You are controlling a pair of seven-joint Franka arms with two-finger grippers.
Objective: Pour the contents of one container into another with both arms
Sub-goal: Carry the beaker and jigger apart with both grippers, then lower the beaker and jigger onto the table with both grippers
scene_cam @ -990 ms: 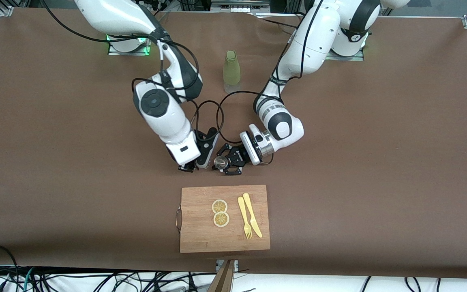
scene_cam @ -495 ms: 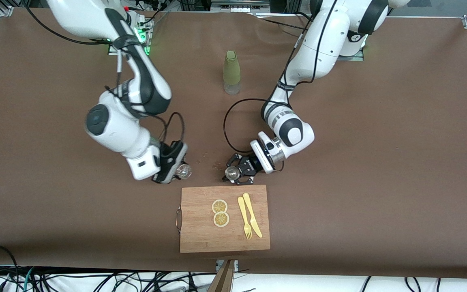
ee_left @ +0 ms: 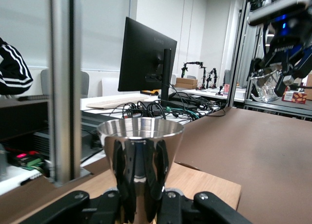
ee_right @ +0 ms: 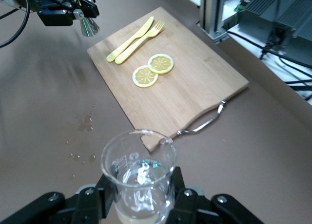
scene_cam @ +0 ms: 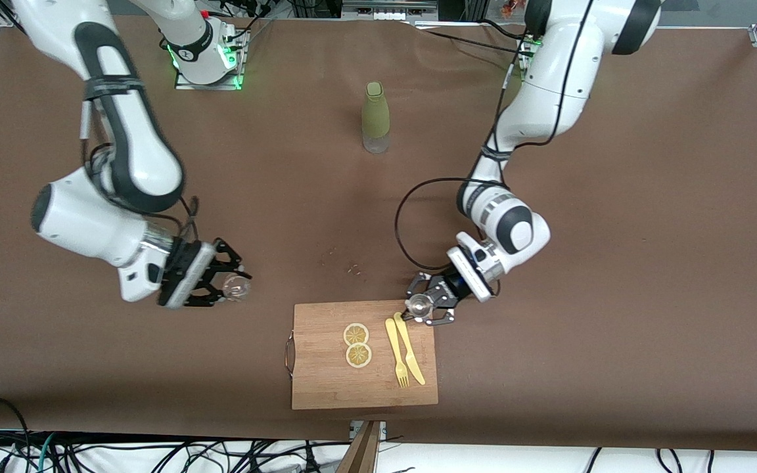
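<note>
Fingers of both grippers stay clamped: right gripper on your glass beaker, left gripper on the steel cup over the cutting board's far edge. They've pulled well apart, spill drops between; pouring looks finished.

I see a brown tabletop, a tan bamboo cutting board with yellow lemon slices, a pale yellow fork and knife, an olive-green bottle, a shiny silver metal cup, and a clear glass beaker.

- One metal cup was there.
- One glass beaker was there.
- One green bottle was there.
- One wooden cutting board was there.
- Two lemon slices were there.
- One yellow fork was there.
- One yellow knife was there.
</note>
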